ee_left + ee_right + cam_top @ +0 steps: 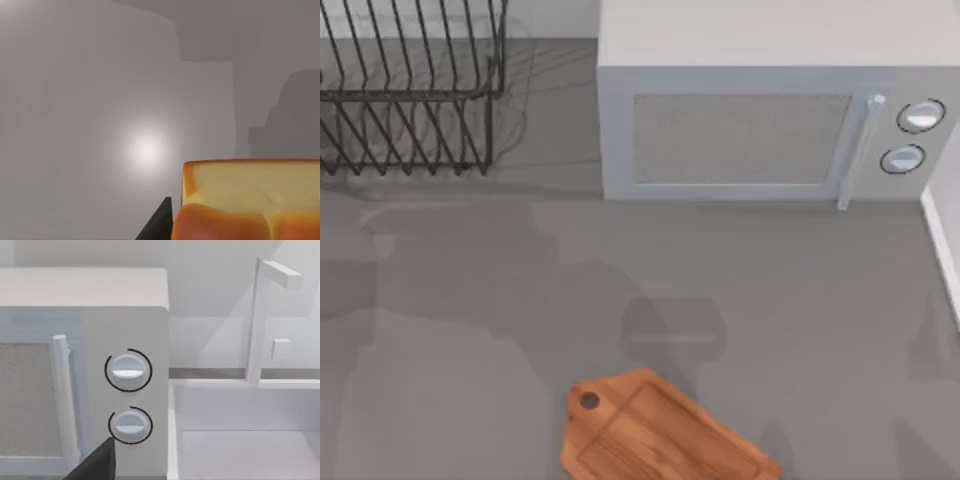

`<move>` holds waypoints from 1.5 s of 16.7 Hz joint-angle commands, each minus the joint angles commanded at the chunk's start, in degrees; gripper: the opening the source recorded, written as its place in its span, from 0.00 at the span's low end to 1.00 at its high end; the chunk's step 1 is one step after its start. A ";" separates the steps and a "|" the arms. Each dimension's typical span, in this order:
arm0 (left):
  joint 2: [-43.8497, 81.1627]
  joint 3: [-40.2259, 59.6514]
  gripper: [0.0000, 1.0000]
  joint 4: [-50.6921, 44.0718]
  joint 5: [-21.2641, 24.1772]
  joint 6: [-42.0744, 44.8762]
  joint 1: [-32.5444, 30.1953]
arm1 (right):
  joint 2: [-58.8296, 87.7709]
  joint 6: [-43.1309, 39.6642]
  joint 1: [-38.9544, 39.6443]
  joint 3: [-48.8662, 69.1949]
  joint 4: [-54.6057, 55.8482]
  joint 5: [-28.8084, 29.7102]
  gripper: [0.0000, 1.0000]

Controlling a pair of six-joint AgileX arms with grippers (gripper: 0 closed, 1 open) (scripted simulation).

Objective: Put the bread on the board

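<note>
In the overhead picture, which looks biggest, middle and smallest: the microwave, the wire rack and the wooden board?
1. Microwave, clearly largest.
2. Wire rack and board cover similar areas, and both are cut off by the picture's edge, so I would not rank one over the other.

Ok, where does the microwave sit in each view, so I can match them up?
Top view: the microwave stands at the table's back, centre to right, door facing forward.
Left wrist view: the bread, close up, instead.
Right wrist view: its control panel, close up, beside a white basin.
Shared landmark: the two round dials.
</note>
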 joint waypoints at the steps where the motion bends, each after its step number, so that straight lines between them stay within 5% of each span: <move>1: 0.00 0.00 0.00 0.00 0.00 0.01 -0.01 | 0.00 0.00 0.00 0.00 0.00 0.00 1.00; 8: 0.36 -1.22 0.00 0.13 0.09 16.80 -11.28 | 0.00 0.00 0.00 0.00 0.00 0.00 1.00; 20: -4.38 -13.05 0.00 3.70 1.28 89.37 -53.44 | 0.00 0.00 0.00 0.00 0.00 0.00 1.00; 25: -8.34 -17.97 0.00 6.46 1.26 109.11 -66.52 | 0.00 0.00 0.00 0.00 0.00 0.00 1.00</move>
